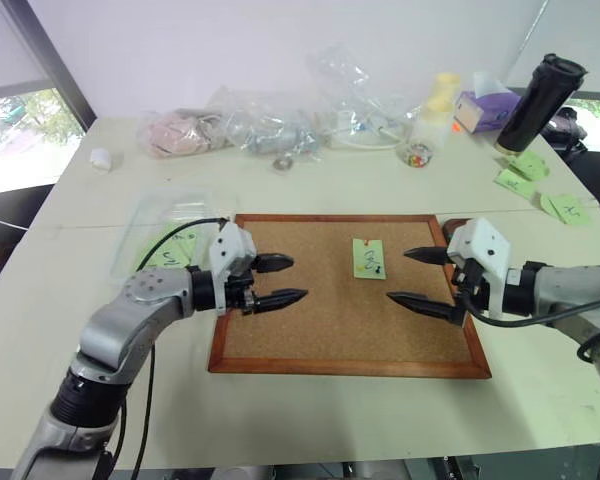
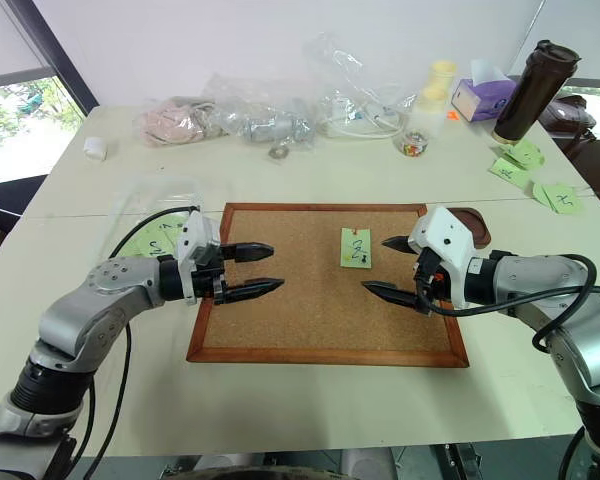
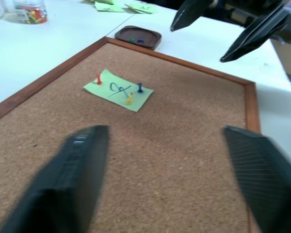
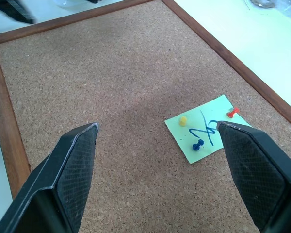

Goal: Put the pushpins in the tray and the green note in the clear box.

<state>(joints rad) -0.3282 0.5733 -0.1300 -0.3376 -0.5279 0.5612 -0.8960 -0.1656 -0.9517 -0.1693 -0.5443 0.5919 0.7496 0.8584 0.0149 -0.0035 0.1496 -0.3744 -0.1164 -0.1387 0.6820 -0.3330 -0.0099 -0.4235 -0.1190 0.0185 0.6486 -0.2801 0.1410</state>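
The green note (image 4: 207, 129) lies flat on the corkboard (image 1: 330, 320), toward the far side of the cork and a little to the right of its middle, with a dark scribble across it. Three pushpins stand in the note: a red pin (image 4: 232, 112) at one corner, a yellow pin (image 4: 183, 121) near one edge and a blue pin (image 4: 198, 144) near another edge. The tray (image 3: 138, 37) sits on the white table (image 1: 320, 180) just beside the far right corner of the corkboard, with a green pin and a blue pin lying in it. The clear box (image 1: 170, 235) rests on the table just beside the left edge of the corkboard, with green slips showing through it. The left gripper (image 1: 275, 282) hangs above the left part of the cork, pointing to the right, its two black fingers apart and holding nothing. The right gripper (image 1: 417, 277) hangs above the right part of the cork, pointing toward the note, its fingers spread wide and empty; the note lies between the two grippers, touched by neither. More green notes (image 1: 528, 172) lie at the far right of the table beside a dark flask (image 1: 540, 100), and soft plastic bags (image 1: 270, 125) lie along the far edge
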